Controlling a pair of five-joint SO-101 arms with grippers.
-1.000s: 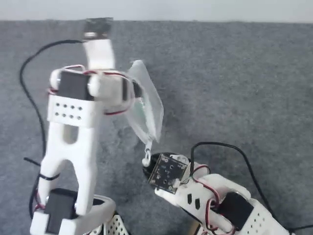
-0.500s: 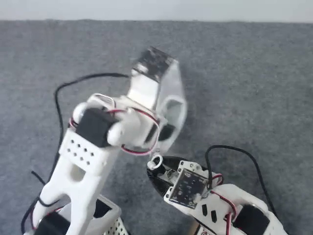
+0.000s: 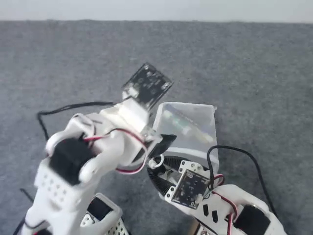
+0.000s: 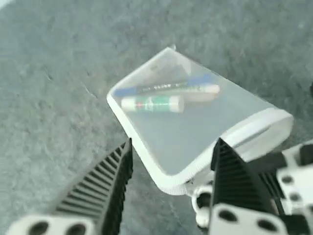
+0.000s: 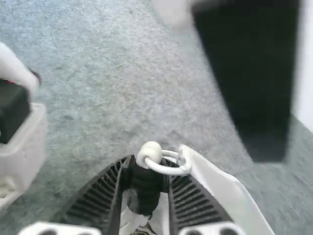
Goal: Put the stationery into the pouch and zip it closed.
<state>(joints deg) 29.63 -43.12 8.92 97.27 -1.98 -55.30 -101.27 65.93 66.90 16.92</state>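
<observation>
Over the desk (image 3: pixel 254 63), left end effector (image 4: pixel 173 147) now open, pouch (image 3: pixel 188 139) hanging; right end effector (image 5: pixel 146 167) clamps zip pull (image 5: pixel 149 153). Zip edge faces arms, pens (image 4: pixel 168 89) crosswise.

No text is legible: the label on the green-and-white stick (image 4: pixel 152 104) and the print along the pen (image 4: pixel 164 87) in the pouch (image 4: pixel 195 142) are unreadable.

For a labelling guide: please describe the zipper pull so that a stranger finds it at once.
Over the grey mat is a clear pouch of stationery. At its corner the right pincer grips the zipper pull, the only white ring with a bead.
</observation>
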